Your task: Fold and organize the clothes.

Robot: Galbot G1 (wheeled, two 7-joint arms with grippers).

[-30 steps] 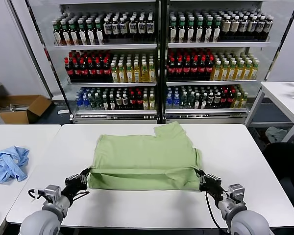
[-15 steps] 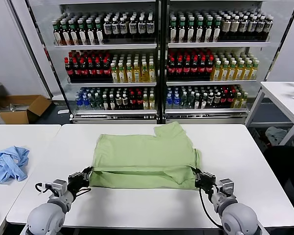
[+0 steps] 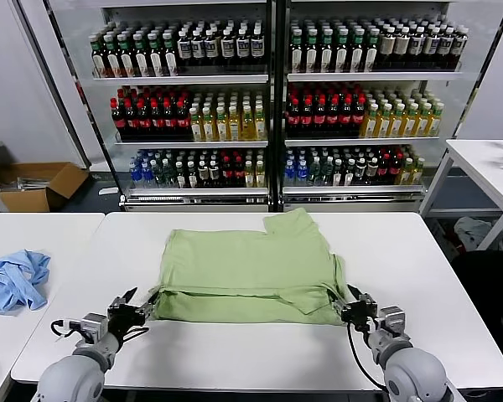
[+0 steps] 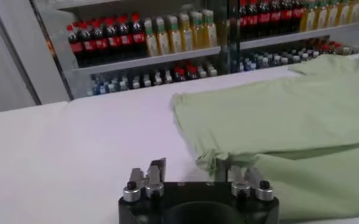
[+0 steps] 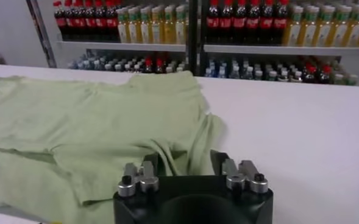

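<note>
The clothes, a light green shirt [image 3: 247,272], lie folded on the white table [image 3: 436,251] with a sleeve sticking out at the far side. My left gripper [image 3: 132,308] stands open at the shirt's near left corner. In the left wrist view the crumpled corner of the shirt [image 4: 289,115] lies just before one finger of the gripper [image 4: 190,169]. My right gripper [image 3: 356,306] is open at the near right corner. In the right wrist view shirt [image 5: 94,122] fabric lies between the spread fingers of the gripper [image 5: 184,161], held by neither.
A crumpled light blue garment [image 3: 15,279] lies on the neighbouring table to the left. Shelves of bottles [image 3: 268,100] stand behind the table. A cardboard box [image 3: 33,180] sits on the floor at far left, and another white table [image 3: 486,167] stands at right.
Both grippers have opened and let go of the shirt's near edge, which has dropped flat onto the table.
</note>
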